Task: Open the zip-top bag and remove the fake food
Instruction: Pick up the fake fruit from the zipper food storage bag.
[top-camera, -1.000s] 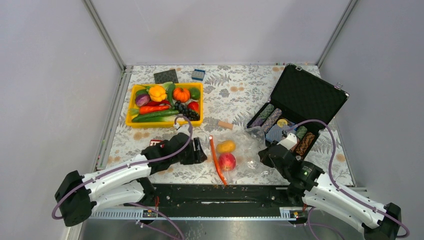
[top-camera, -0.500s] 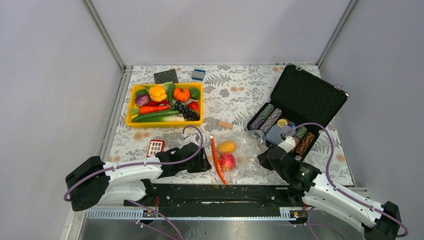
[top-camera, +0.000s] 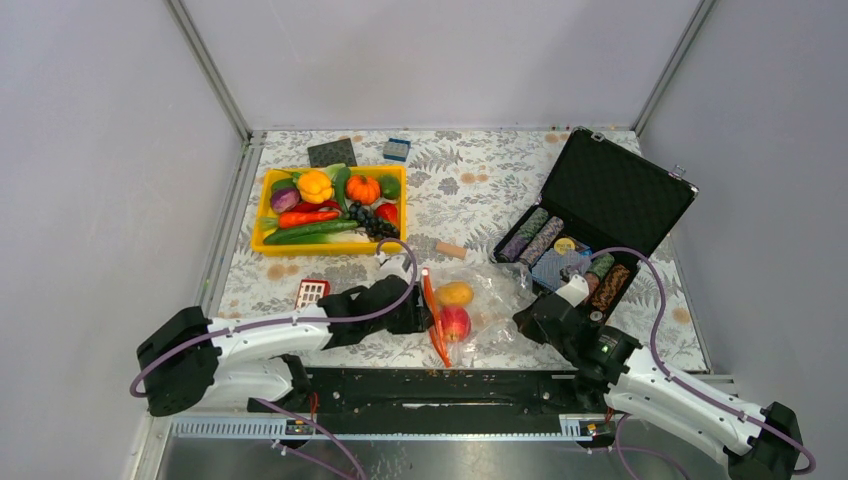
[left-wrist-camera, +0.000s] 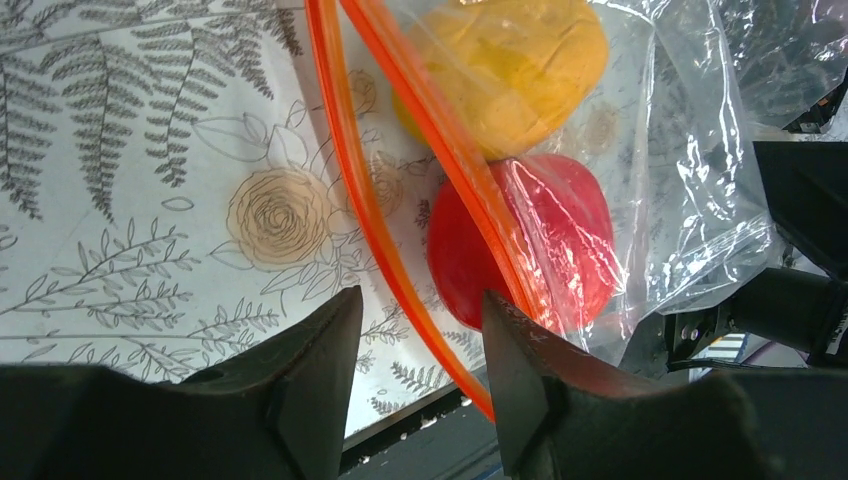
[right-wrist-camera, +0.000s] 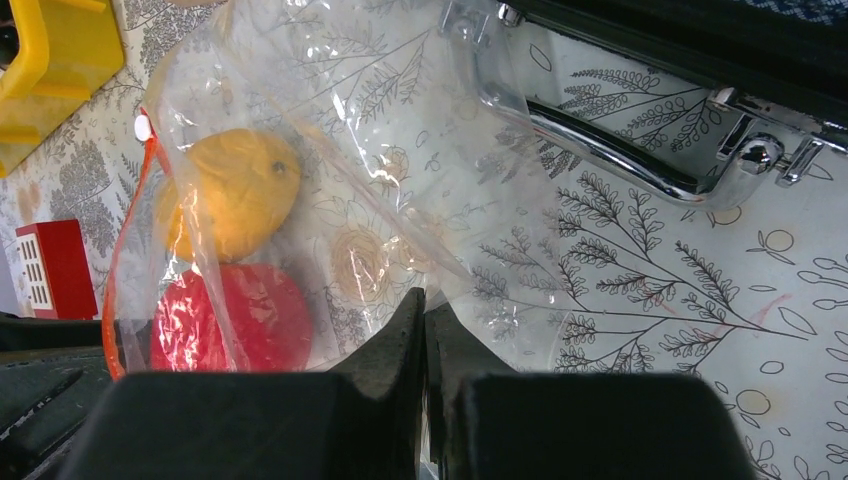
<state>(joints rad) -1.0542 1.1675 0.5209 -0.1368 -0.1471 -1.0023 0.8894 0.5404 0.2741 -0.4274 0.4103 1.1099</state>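
Zip-top bag (top-camera: 492, 293) lies on the table (top-camera: 470, 190), my right claw (right-wrist-camera: 425, 300) pinched shut on its clear end, and my left claw (left-wrist-camera: 420, 305) (narrowed to half open, holding nothing yet) has slid in astride the orange zip strip (left-wrist-camera: 368, 215), so pulling the mouth wide should come next

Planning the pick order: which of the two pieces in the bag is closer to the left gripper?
The red apple, right in front of the left gripper; the yellow-orange round fruit lies beyond it, farther along the zip-top bag.
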